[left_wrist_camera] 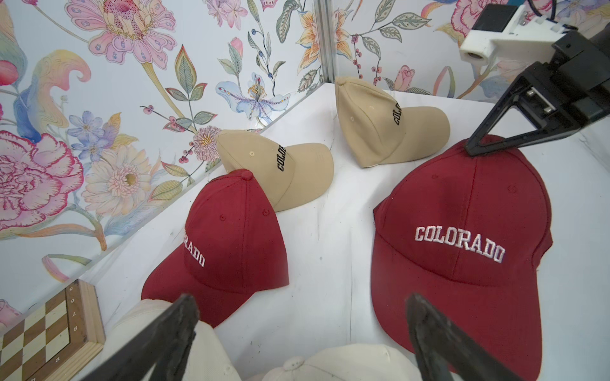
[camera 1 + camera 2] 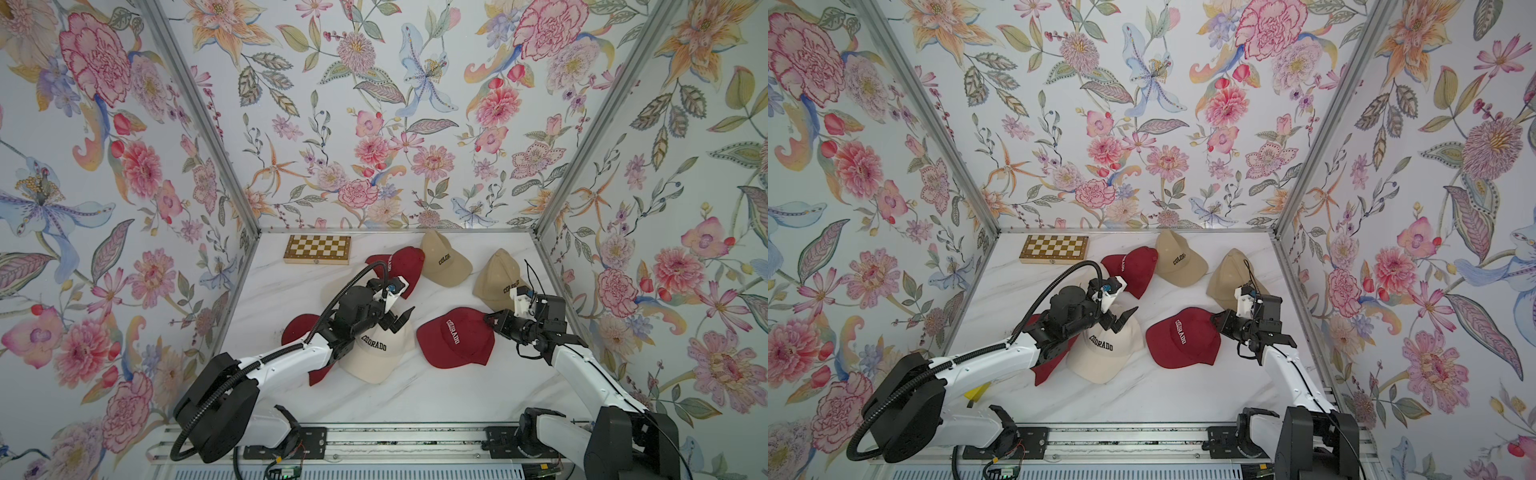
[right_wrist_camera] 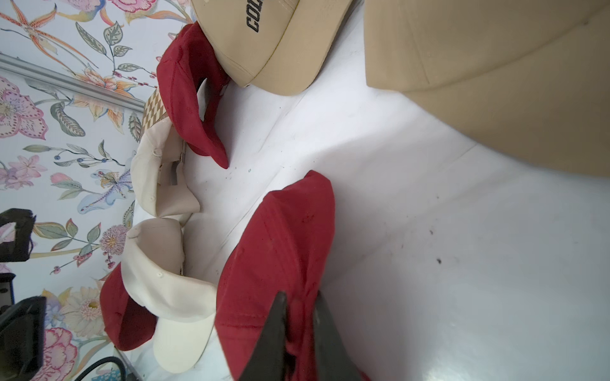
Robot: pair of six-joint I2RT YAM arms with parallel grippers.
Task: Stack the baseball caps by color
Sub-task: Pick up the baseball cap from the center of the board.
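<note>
Pinching the dark red cap (image 2: 453, 340) at its back is the right tool (image 2: 487, 319); left tool (image 2: 401, 321) gapes.

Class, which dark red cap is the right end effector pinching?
The dark red cap nearest the right arm, held by the right end effector; the far red cap and the half-covered red cap are ungripped.

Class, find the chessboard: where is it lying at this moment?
In both top views the chessboard lies flat in the table's far left corner; its nearest neighbour, a dark red cap, sits just to its right, not touching.
</note>
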